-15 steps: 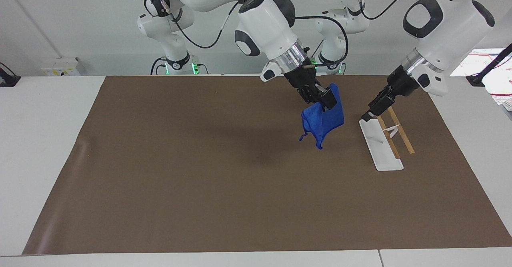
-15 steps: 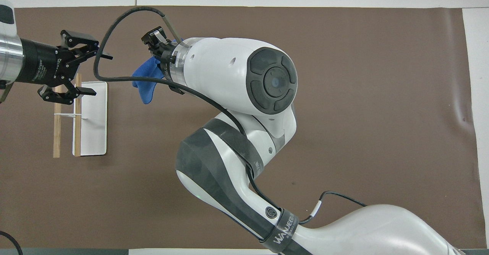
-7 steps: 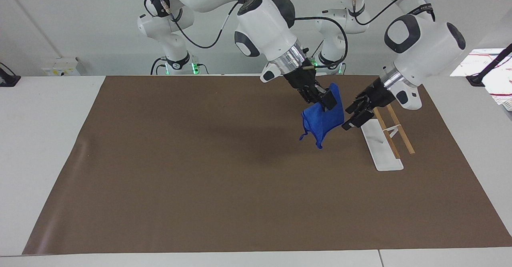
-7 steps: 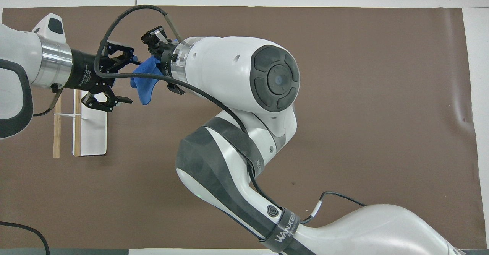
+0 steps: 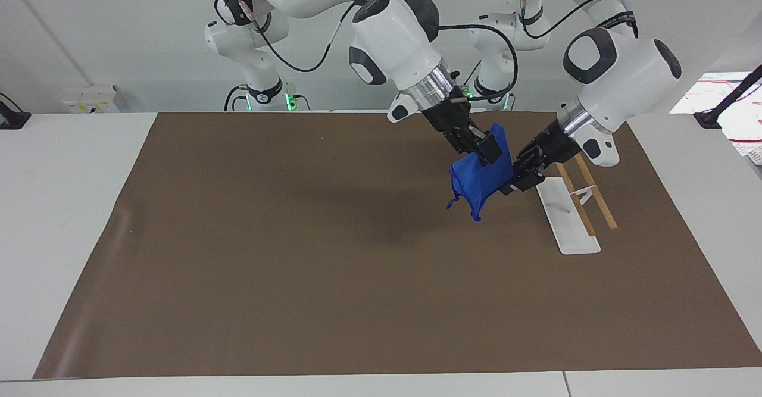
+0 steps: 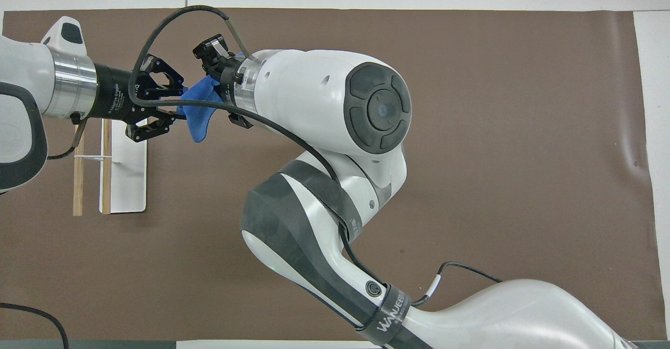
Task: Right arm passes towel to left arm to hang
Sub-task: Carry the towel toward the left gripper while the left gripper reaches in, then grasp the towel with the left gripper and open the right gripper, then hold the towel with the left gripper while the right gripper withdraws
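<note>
Facing view: I am seeing the right gripper (image 5: 487, 149) clamping the upper edge of the towel (image 5: 479, 183) and holding it in the air over the brown mat (image 5: 297, 236), toward the left arm's end of the table. My left gripper (image 5: 517, 178) is touching the towel's side edge, its fingers closing around the blue cloth; I cannot tell whether they are gripping it. Overhead, that left gripper (image 6: 175, 111) is meeting the towel (image 6: 196, 113) from the side while the right arm (image 6: 314, 108) is covering its own gripper. Beside them on the mat, a white rack base (image 5: 565, 218) with two wooden bars (image 5: 595, 191) is lying.
</note>
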Controlling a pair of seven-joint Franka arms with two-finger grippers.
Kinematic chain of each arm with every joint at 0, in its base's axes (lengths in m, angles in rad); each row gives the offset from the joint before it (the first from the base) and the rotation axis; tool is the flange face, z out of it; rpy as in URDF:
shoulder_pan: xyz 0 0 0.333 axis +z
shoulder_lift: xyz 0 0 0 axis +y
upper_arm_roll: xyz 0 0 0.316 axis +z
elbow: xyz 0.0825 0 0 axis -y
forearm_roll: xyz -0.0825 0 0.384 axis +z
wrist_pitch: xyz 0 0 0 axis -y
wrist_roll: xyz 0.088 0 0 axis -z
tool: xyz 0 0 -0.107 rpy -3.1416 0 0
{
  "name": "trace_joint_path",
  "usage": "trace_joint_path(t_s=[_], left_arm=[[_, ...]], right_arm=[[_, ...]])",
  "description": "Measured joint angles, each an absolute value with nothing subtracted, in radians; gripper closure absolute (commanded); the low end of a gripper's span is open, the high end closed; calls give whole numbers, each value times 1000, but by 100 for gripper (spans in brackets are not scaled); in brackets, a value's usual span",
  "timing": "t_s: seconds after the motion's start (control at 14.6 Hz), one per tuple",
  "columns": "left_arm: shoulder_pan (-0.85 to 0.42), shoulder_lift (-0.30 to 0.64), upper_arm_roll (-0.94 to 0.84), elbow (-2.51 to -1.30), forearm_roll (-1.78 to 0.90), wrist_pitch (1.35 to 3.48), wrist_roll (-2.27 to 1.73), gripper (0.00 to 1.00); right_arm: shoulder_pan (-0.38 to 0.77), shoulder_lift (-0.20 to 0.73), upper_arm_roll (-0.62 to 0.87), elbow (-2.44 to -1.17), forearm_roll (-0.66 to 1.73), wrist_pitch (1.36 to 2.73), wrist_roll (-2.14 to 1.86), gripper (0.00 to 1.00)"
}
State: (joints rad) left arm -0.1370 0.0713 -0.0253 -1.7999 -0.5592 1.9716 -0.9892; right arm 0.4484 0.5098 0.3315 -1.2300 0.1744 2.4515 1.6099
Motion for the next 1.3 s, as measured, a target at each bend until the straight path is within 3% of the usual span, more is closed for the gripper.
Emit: trace_joint_path(t_s=[0.68,0.82,1.3], left_arm=[[-135,56,-18,-1777,-514,1986,-988,100],[-135,51,-18,-1772,-466,1989,-988,100],[-134,35,-16,-1743,-292,2028,-965,100]], right_arm=[[448,510,331,-1230,174,2452,1610,100],[447,510,331,-1230,175,2452,1610,1],[409,511,326,-1232,173,2423,1458,0]])
